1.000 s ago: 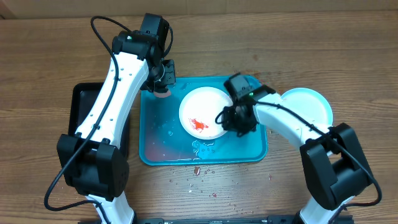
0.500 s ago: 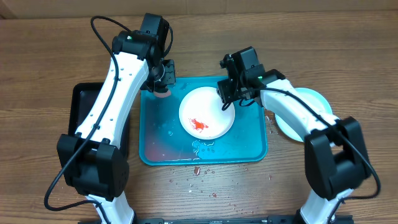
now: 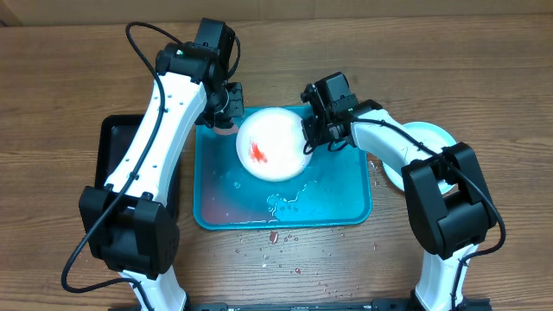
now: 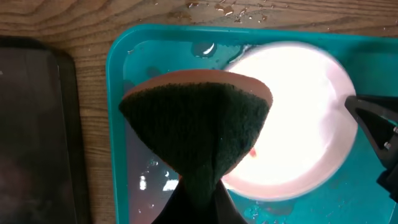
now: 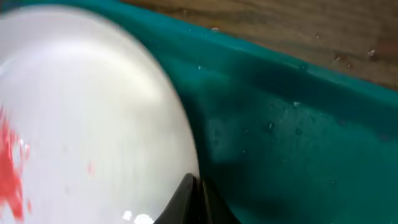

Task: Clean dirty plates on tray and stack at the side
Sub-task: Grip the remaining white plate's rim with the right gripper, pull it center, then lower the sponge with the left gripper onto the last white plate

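Overhead: grips a sponge (image 3: pixel 226 130) in the left pincer (image 3: pixel 227 123), shut on it, at the far left corner of the tray (image 3: pixel 341 194); pinches the right rim of a white plate (image 3: pixel 270 142) in the right pincer (image 3: pixel 309 136), closed on it; keeps that plate, red smear (image 3: pixel 257 153) facing up, over the tray's far half; shows a second plate (image 3: pixel 432 136) on the desk (image 3: pixel 69 78) just right of the tray, and a black tray (image 3: pixel 111 147) to the left.
Left wrist: presents the sponge's dark green face, nipped between the fingers, beside the plate.
Right wrist: closes both fingertips on the plate rim above the tray floor.
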`<state>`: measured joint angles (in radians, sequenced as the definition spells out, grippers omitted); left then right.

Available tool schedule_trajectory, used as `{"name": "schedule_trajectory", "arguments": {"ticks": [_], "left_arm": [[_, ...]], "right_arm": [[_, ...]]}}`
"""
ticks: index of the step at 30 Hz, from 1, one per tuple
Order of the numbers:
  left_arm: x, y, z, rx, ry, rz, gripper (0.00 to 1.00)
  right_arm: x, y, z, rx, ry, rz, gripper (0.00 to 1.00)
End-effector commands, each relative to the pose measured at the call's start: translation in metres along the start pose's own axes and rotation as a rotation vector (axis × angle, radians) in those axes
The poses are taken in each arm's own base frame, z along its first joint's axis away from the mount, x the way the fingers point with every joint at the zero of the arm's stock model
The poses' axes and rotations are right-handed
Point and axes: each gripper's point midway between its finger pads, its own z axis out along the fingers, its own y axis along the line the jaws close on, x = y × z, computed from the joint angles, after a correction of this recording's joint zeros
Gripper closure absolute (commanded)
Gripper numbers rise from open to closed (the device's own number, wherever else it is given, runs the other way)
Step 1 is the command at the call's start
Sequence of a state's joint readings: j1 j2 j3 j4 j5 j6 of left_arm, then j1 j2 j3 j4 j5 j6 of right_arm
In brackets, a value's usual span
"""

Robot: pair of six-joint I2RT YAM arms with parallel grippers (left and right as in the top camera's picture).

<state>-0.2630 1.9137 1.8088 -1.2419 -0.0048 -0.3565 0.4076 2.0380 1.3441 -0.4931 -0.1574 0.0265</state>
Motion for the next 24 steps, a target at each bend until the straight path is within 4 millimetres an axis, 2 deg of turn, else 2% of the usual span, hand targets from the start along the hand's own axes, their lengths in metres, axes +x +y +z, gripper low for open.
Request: {"name": "schedule_trajectory", "arguments": {"ticks": [1,4,9,12,13,16,20,24], "left_arm": [[-0.001,-0.003,-0.003,0.002,-0.010,0.026,0.96],[-0.001,-0.003,-0.003,0.002,-0.010,0.026,0.96],[-0.001,-0.003,-0.003,0.002,-0.010,0.026,0.96],[-0.001,-0.003,-0.003,0.002,-0.010,0.026,0.96],[-0.001,-0.003,-0.003,0.002,-0.010,0.026,0.96],[-0.001,-0.003,-0.003,0.003,-0.012,0.026,0.96],[-0.001,-0.003,-0.003,0.003,-0.012,0.027,0.96],[-0.001,-0.003,-0.003,0.004,-0.011,0.027,0.96]], "right_arm": [[0.005,0.001,-0.003,0.010,0.030,0.185,0.96],[0.025,0.006,-0.003,0.017,0.111,0.319,0.96],[0.074,0.015,-0.012,0.084,0.307,0.608,0.96],[0.093,0.024,-0.019,0.086,0.397,0.667,0.83],[0.095,0.024,-0.020,0.086,0.404,0.666,0.76],[0.087,0.021,-0.016,0.092,0.365,0.640,0.69],[0.075,0.013,-0.011,0.111,0.298,0.600,0.65],[0.078,0.012,-0.008,0.116,0.294,0.598,0.65]]}}
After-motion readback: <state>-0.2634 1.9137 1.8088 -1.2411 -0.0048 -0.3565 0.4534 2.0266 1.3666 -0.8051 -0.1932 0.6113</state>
